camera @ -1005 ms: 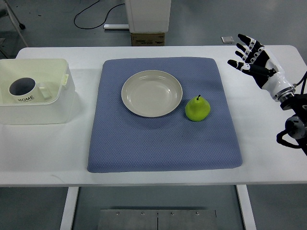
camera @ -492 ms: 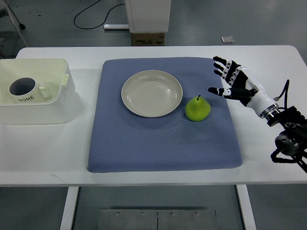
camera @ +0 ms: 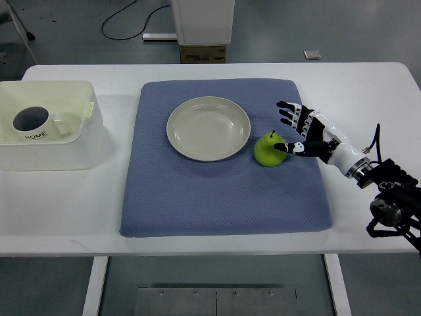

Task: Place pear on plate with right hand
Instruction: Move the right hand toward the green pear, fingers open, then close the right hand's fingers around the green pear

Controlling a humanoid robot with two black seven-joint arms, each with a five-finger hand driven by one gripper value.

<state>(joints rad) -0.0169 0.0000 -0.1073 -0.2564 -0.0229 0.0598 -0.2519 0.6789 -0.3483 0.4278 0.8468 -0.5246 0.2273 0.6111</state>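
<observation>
The pear [camera: 270, 150] sits upright on the blue mat [camera: 223, 197], just right of the empty plate [camera: 208, 128] and apart from its rim. The right robot hand [camera: 304, 131] is immediately right of the pear, fingers spread, thumb tip at the fruit's side, gripping nothing. The mat lies on the white bench [camera: 368, 92].

White table [camera: 368, 250] on white legs, over grey-green concrete floor [camera: 79, 26]; beyond its far edge, a white cabinet base [camera: 202, 20] with cardboard box [camera: 202, 53] beneath, a black cable [camera: 128, 12] looping across the floor, even overhead light.
</observation>
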